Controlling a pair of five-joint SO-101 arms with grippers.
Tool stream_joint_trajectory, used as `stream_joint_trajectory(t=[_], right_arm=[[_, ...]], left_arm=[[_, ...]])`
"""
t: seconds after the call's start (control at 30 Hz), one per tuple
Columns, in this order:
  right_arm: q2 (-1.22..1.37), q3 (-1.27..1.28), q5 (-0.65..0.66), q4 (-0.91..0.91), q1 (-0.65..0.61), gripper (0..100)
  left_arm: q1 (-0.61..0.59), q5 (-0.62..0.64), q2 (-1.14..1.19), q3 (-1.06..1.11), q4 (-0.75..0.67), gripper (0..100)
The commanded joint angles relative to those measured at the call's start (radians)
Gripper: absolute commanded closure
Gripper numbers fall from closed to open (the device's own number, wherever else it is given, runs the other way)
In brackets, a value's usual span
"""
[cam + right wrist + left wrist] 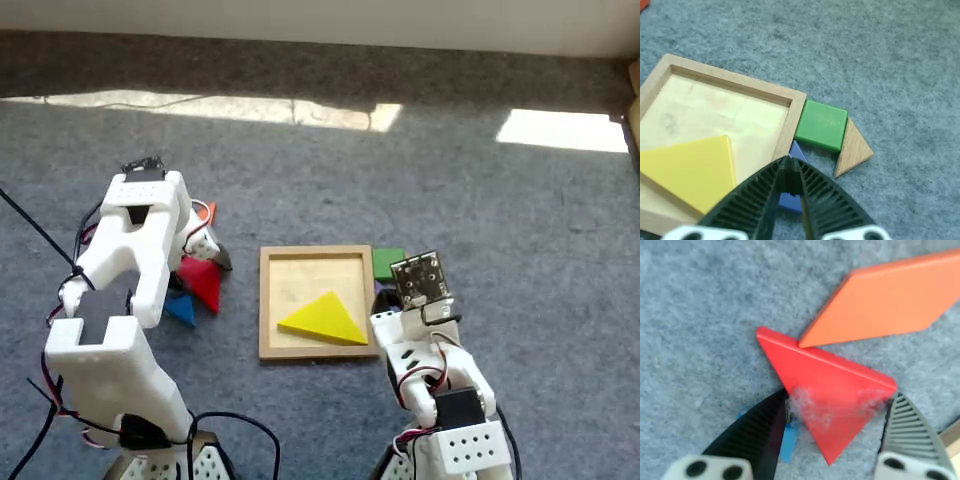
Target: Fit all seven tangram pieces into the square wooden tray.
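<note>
A: Tray (268,300) from above?
B: Mid-tabletop, 1 yellow triangle (322,318) inside; red triangle (205,280) lies nearby on the left arm's (140,250) side.
A: Left wrist?
B: Left fingers (757,425) open, straddling that triangle; its long edge runs across between them, orange parallelogram (890,300) touching it.
A: Right wrist?
B: Right fingers (760,195) closed over a small blue piece (796,151) just beside the tray's right edge.
</note>
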Motion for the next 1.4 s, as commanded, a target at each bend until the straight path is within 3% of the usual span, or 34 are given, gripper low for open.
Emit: stream_joint_trajectory(t=[0.0,0.6,1.1,1.37], right_arm=[[0.007,-0.021,-0.003,-0.008,0.005,99.0],[0.007,-0.021,-0.002,-0.008,0.005,99.0],[0.007,-0.021,-0.002,-0.008,0.005,99.0],[0.007,-0.021,-0.002,-0.008,0.005,99.0]], left_arm=[[-0.021,0.011,0.019,-0.061,-0.003,71],[-0.013,0.012,0.025,-0.197,0.104,67],[0.008,0.003,0.030,-0.105,0.101,67],[0.012,0.002,0.031,-0.099,0.032,83]])
